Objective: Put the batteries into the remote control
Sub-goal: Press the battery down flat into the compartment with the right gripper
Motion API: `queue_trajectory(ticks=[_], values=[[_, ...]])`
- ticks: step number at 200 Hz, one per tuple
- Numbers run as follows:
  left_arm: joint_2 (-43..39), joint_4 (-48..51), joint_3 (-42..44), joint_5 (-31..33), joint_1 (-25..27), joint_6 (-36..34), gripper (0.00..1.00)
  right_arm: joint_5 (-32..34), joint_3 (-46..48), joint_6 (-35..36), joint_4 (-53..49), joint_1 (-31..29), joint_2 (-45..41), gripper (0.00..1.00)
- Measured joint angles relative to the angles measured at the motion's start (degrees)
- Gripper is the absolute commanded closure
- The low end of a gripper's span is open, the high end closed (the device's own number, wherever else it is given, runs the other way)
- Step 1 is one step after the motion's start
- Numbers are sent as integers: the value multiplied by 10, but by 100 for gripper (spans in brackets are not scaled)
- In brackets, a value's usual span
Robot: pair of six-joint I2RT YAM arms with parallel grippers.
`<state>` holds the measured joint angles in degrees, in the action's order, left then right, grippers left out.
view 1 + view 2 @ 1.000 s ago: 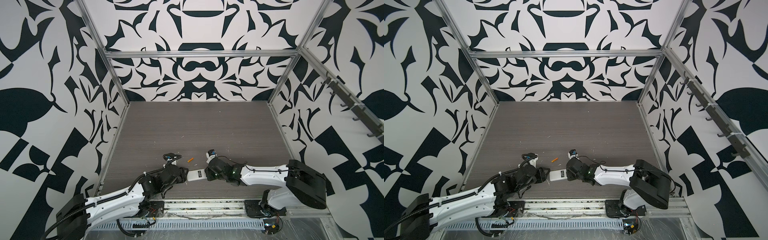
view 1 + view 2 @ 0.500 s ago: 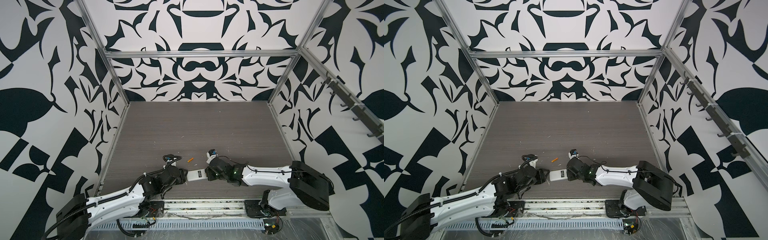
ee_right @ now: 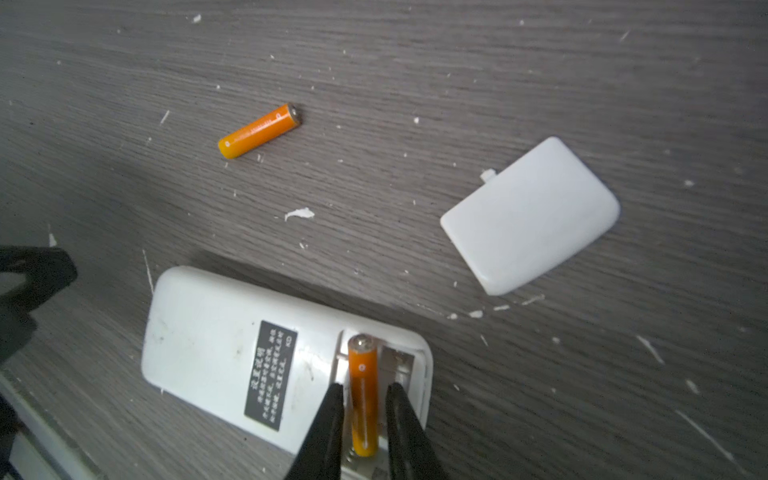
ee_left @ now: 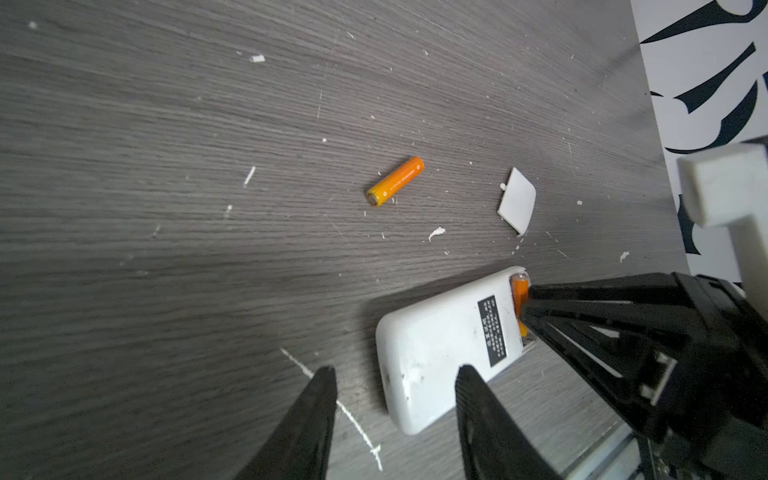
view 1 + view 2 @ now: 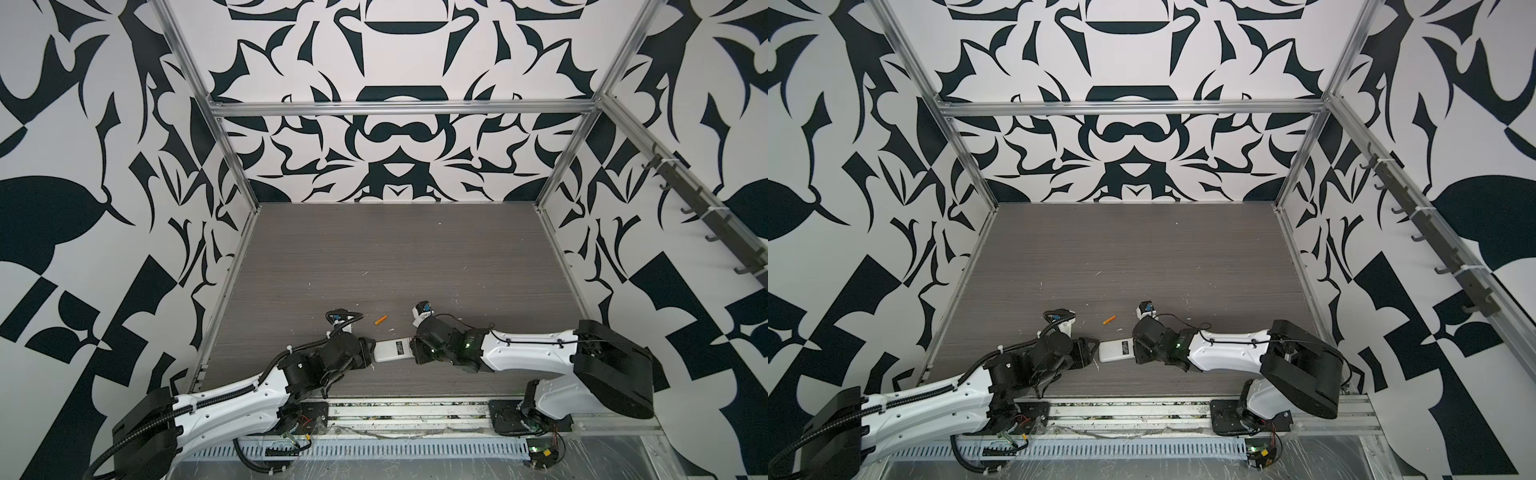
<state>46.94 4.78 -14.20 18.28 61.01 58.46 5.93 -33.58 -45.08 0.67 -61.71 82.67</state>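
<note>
The remote control [image 3: 232,345] lies back-up on the grey table [image 5: 399,257], near the front edge and between the two arms. Its long axis runs left to right across both top views [image 5: 392,351] [image 5: 1117,350]. The dark label [image 3: 270,376] sits about midway along the white back, and the open battery bay is at the end toward the right arm.

One battery [image 3: 363,395] lies in that bay, crosswise to the remote's length, its pale metal end pointing away from the right arm's camera. The right gripper [image 3: 365,409] has a black finger on each side of it, narrowly parted; the gaps are so slight that I cannot tell whether the fingers pinch it or only flank it. In the left wrist view the same battery [image 4: 519,303] shows beside the dark label, with the right gripper's tips over it.

The second battery [image 4: 395,180] lies loose on the table beyond the remote, farther from the arms' bases, well apart from it and set at a slant to it [image 5: 380,320].

The white battery cover [image 3: 530,216] lies flat on the table, near the remote's bay end but not touching it.

The left gripper [image 4: 395,388] stands spread at the remote's other end, one finger over the remote's corner and the other over bare table, holding nothing.
</note>
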Motion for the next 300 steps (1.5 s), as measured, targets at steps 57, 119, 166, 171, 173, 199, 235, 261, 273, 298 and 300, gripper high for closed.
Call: queue_trajectory(ticks=[57, 119, 166, 171, 173, 199, 235, 261, 273, 298, 300], values=[[-8, -5, 9, 2, 0, 0, 50, -7, -1, -1, 2, 0, 3, 76], [-8, -6, 11, 4, 0, 0, 50, -10, -10, 0, 0, 0, 13, 76], [-8, -7, 11, 4, 0, 0, 50, -17, -19, 2, 0, -1, 22, 76], [-8, -7, 11, 4, 0, 0, 50, -17, -19, 2, 0, -1, 22, 76], [-8, -7, 11, 4, 0, 0, 50, -18, -19, 2, 0, -1, 22, 76], [-8, -7, 14, 4, 0, 0, 50, -21, -19, 2, 3, -3, 23, 76], [-8, -7, 15, 5, 0, 1, 50, -25, -26, 4, 2, -3, 29, 76], [-9, -7, 16, 5, 0, 3, 50, -27, -29, 5, 1, -3, 33, 76], [-15, -4, 17, 5, 0, 6, 50, -27, -31, 7, -2, -3, 34, 75], [-40, 15, 17, 2, 0, 15, 49, -27, -38, 13, -9, -4, 37, 78], [-41, 17, 17, 2, 0, 16, 49, -27, -38, 14, -9, -4, 37, 79]])
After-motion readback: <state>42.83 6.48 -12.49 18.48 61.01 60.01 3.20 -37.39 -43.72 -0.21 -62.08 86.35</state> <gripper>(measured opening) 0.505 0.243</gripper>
